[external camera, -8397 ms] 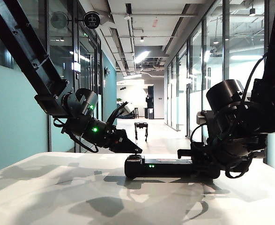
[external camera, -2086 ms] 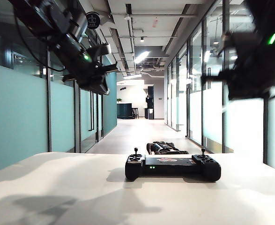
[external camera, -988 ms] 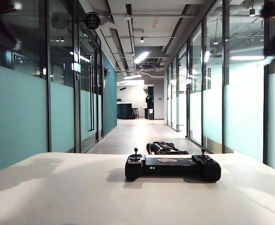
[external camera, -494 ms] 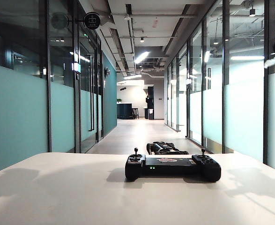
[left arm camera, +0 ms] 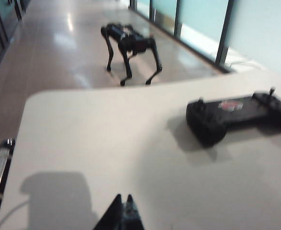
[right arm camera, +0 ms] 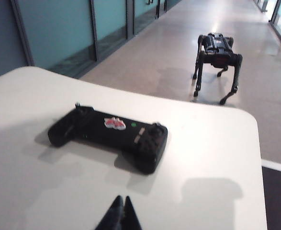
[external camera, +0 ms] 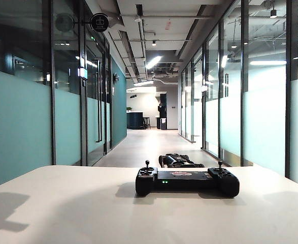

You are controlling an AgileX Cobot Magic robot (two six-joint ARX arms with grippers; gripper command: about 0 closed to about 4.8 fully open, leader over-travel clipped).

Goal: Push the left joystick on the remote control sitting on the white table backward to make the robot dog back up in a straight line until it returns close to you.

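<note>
White table (external camera: 77,213) fills most of what I see, matte and bare apart from the remote (external camera: 187,181), which lies flat towards the far edge. Beyond that edge, on the corridor floor, the dog (left arm camera: 130,50) stands on all four legs, close to the table. In the exterior view only its top (external camera: 178,160) shows behind the remote. On the remote I make out a pinkish-red sticker (right arm camera: 114,123), two green lights (external camera: 164,181) and the left stick (external camera: 147,164), upright and untouched. Neither arm appears in the exterior view. My left gripper (left arm camera: 123,216) hangs above the table, well apart from the remote, jaws closed together. My right gripper (right arm camera: 120,214) likewise, tips pressed together, holding nothing.
</note>
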